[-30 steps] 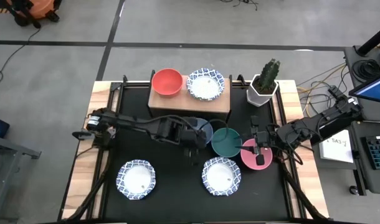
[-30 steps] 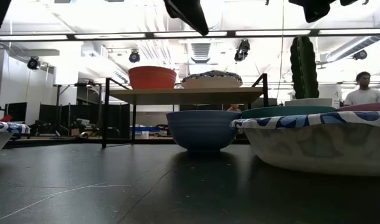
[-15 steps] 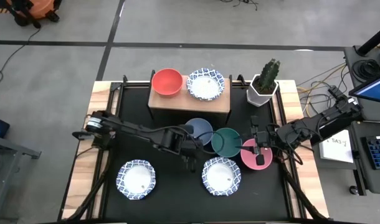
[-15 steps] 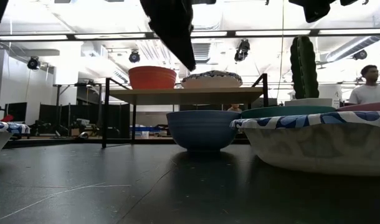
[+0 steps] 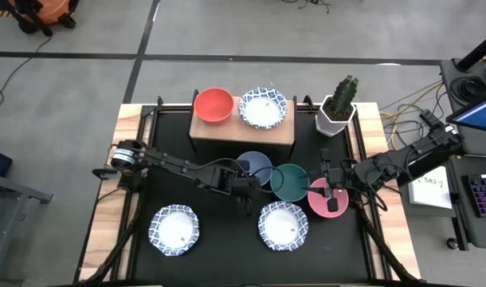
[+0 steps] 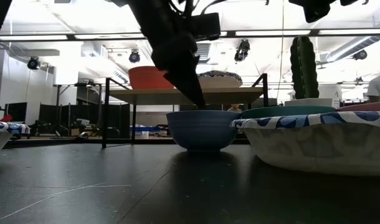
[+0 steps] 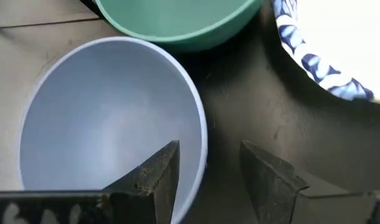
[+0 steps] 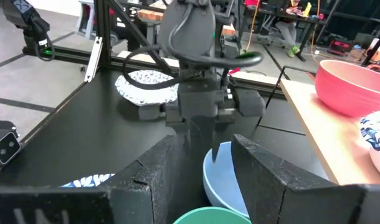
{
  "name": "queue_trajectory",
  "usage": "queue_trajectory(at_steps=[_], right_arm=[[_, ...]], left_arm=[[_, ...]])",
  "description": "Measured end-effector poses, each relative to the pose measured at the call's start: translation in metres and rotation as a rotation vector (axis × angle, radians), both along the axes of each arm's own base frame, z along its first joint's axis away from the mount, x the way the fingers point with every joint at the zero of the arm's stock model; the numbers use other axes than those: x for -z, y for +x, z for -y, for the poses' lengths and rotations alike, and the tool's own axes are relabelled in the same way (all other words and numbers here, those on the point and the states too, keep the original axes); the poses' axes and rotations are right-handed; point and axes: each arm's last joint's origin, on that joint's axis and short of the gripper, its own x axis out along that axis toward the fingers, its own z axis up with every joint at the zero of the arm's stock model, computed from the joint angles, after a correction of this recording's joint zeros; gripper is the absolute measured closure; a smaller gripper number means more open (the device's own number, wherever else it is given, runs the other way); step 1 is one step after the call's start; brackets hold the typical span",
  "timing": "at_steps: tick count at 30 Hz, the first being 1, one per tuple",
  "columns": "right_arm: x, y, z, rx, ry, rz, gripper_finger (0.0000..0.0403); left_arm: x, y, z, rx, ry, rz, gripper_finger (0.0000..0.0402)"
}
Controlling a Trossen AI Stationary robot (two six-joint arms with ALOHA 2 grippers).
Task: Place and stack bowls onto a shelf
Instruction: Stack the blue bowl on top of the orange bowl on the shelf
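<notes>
Left tool (image 5: 247, 185) has come down since a second ago, now at rim of blue bowl (image 5: 256, 167). Fingers spread, one inside bowl (image 7: 154, 180), one outside (image 7: 266, 180), rim between them, not squeezed yet. Left arm stretches long across desk (image 5: 219, 235) from left edge, tool tipped down. Blue bowl sits on desk just in front of shelf (image 5: 241, 128), touching green bowl (image 5: 290, 181). Right tool (image 5: 331, 191) hovers over pink bowl (image 5: 328, 198), fingers spread. Red bowl (image 5: 213, 104) and patterned bowl (image 5: 263, 108) on shelf.
</notes>
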Motion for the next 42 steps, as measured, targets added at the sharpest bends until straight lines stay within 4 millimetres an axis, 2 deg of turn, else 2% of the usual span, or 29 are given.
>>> queue_trajectory(at_steps=[6, 14, 20, 25, 28, 31, 34, 38, 42], right_arm=[[0.0, 0.0, 0.0, 0.0, 0.0, -0.001, 0.0255], [0.0, 0.0, 0.0, 0.0, -0.001, 0.0, 0.0255], [0.0, 0.0, 0.0, 0.0, -0.001, -0.001, 0.0255], [0.0, 0.0, 0.0, 0.0, -0.002, -0.001, 0.0255], [0.0, 0.0, 0.0, 0.0, -0.002, -0.001, 0.0255], [0.0, 0.0, 0.0, 0.0, -0.002, -0.001, 0.0255], [0.0, 0.0, 0.0, 0.0, -0.002, -0.001, 0.0255], [0.0, 0.0, 0.0, 0.0, -0.001, -0.001, 0.0255], [0.0, 0.0, 0.0, 0.0, 0.0, -0.001, 0.0255]], left_arm=[[0.014, -0.002, -0.004, -0.01, -0.002, 0.008, 0.0266], [0.021, -0.005, -0.005, -0.02, -0.007, 0.005, 0.0293], [0.026, -0.007, -0.005, -0.028, -0.01, -0.002, 0.0334], [0.025, -0.007, -0.005, -0.038, -0.019, -0.004, 0.0392], [0.022, -0.008, -0.004, -0.045, -0.037, -0.032, 0.0395], [0.013, -0.01, 0.003, -0.035, -0.042, -0.069, 0.0399], [-0.005, -0.011, 0.014, 0.007, -0.062, -0.09, 0.04], [-0.039, -0.015, 0.032, 0.091, -0.051, -0.131, 0.04], [-0.081, -0.021, 0.041, 0.155, -0.016, -0.176, 0.0401]])
